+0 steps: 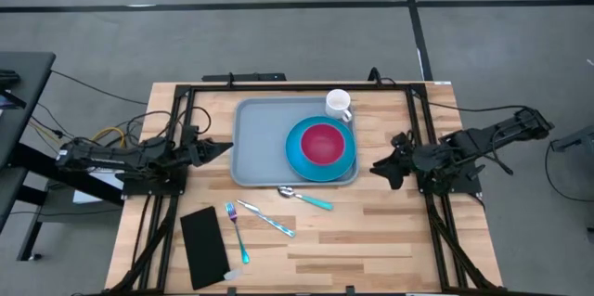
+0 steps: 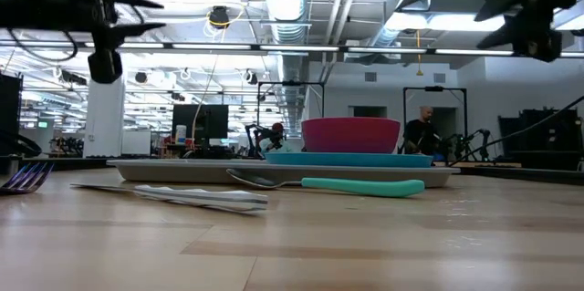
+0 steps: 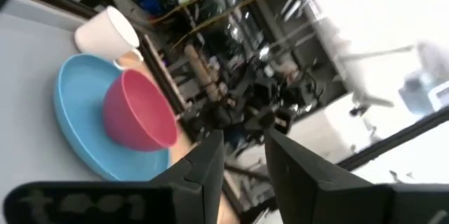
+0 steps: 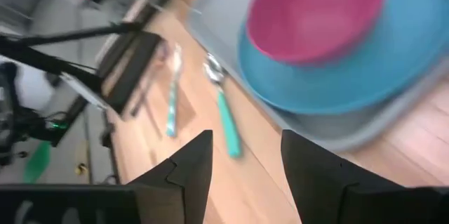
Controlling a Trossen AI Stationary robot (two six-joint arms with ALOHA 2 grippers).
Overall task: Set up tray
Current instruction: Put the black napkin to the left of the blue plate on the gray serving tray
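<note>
The grey-blue tray lies flat at the table's far middle. On it sits a blue plate with a pink bowl in it, and a white mug stands at the tray's far right corner. My left gripper hovers open just off the tray's left edge, pointing right. My right gripper hovers open off the tray's right near corner, pointing left. Both are raised above the table, as the low view shows. In the left wrist view the bowl and mug lie ahead of the open fingers.
A teal-handled spoon lies on the wood just near the tray's near edge. A knife, a fork and a black napkin lie toward the near left. Black frame rails run along both sides. Bare wood shows at the near right.
</note>
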